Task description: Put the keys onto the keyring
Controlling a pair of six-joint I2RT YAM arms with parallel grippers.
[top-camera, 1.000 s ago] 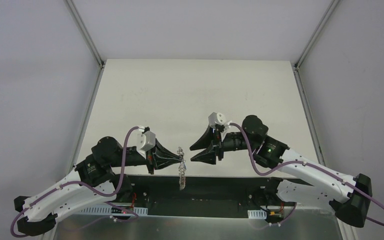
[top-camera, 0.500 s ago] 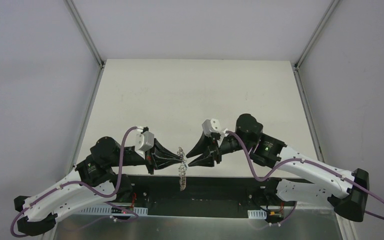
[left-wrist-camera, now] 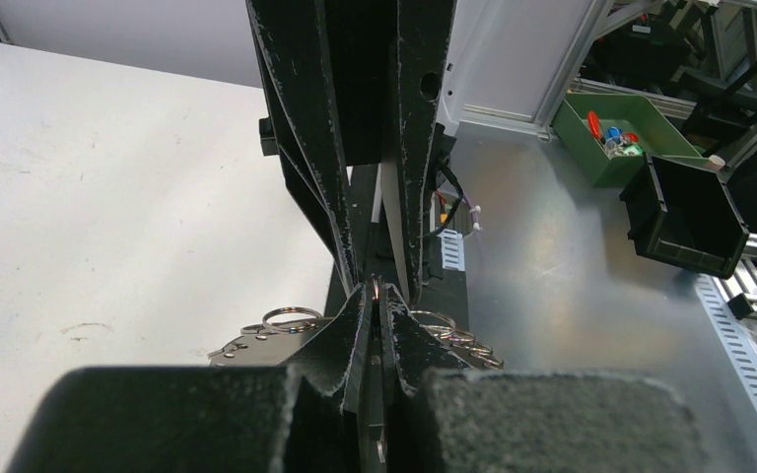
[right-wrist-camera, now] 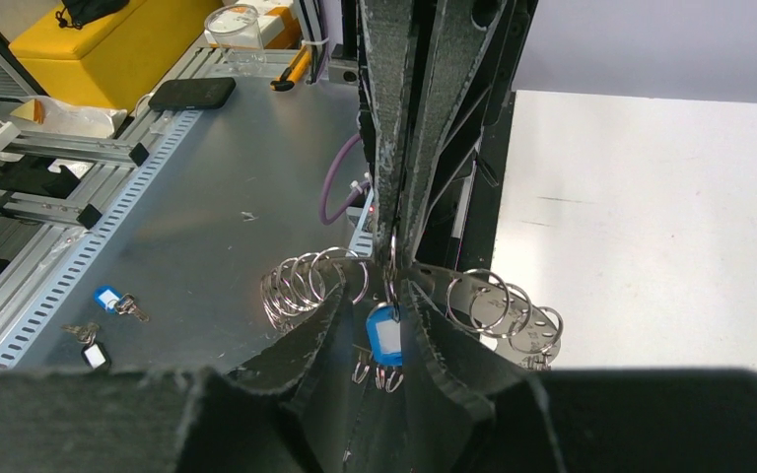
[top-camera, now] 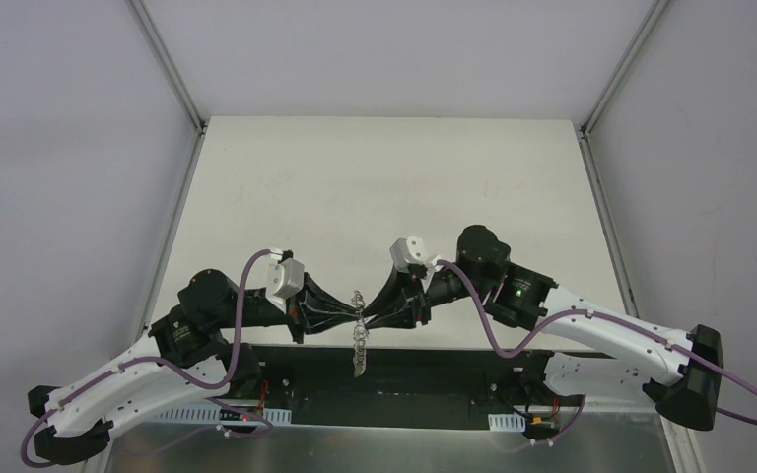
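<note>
The keyring hangs edge-on between both arms at the table's near edge. My left gripper is shut on it; in the left wrist view the left gripper pinches the grey plate, with wire loops on both sides. My right gripper meets it from the right. In the right wrist view the right gripper is closing on a wire loop at the keyring's edge. A blue-tagged key hangs from that loop between the fingers.
A second blue-tagged key and a black-tagged key lie on the metal bench below the table edge. A green bin and a black bin stand on the bench. The white table stretches behind the grippers.
My right arm has moved left to the keyring and its fingers are closing from partly open onto the keyring's edge. The left arm and keyring have stayed in place.
</note>
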